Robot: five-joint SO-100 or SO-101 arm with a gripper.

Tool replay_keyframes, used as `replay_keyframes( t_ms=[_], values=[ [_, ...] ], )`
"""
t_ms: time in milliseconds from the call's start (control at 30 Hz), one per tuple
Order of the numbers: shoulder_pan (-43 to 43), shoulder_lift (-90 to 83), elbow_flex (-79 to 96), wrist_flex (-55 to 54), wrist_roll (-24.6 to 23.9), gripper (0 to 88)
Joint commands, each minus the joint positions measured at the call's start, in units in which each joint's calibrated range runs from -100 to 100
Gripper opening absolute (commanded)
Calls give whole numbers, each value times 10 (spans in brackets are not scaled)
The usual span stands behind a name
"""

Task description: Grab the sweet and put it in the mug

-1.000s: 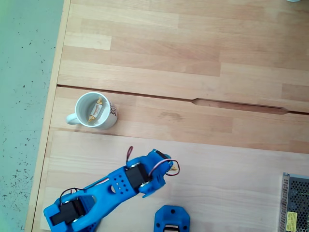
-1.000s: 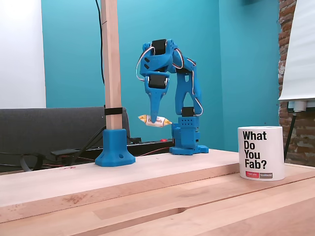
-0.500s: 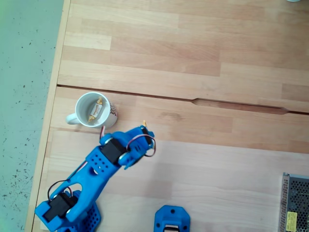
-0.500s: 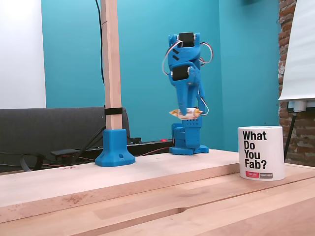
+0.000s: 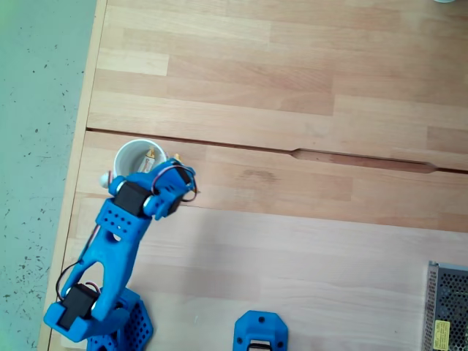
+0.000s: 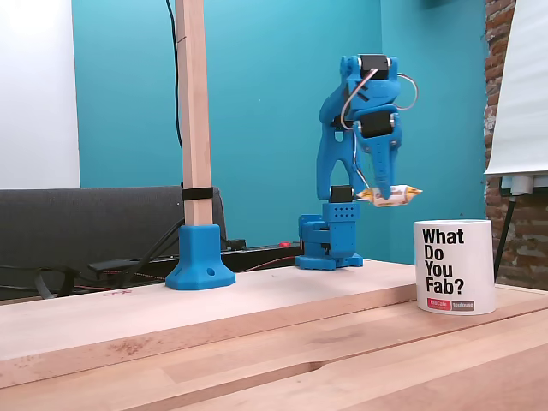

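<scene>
arm has swung across over the last second: from mid-tabletop toward the white round ceramic mug [image 5: 139, 162], carrying the small wrapped sweet with yellow-gold twisted ends [image 6: 390, 195]. in the side fixed view the blue two-finger gripper [image 6: 388, 199] points down with the jaws clenched on the sweet's middle, both twisted ends sticking out sideways. it hangs above the rim height of the mug [image 6: 454, 266] and, in that view, left of it, so not lowered in yet.

in the top-down fixed view the blue printed arm [image 5: 117, 241] now covers the lower right part of the mug's mouth. a second wrapped sweet [image 5: 148, 158] already lies inside the mug, partly hidden by the arm.

judgement: transport nearly done. left: centre over the opening, then let go. mouth is far wider than the sweet, so miss risk looks low unless it drops early over the pale wooden tabletop [image 5: 307, 88].
</scene>
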Motion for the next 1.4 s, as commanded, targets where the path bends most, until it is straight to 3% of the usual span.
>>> replay_keyframes(
  t_ms=[0,400,900,1233,1367],
  values=[
    [-39,-42,-2,5,-1,0],
    [-132,-35,5,5,-1,0],
    [-139,-43,48,-7,5,0],
    [-139,-42,45,-5,0,323],
    [-138,-42,45,1,-1,414]
  ],
)
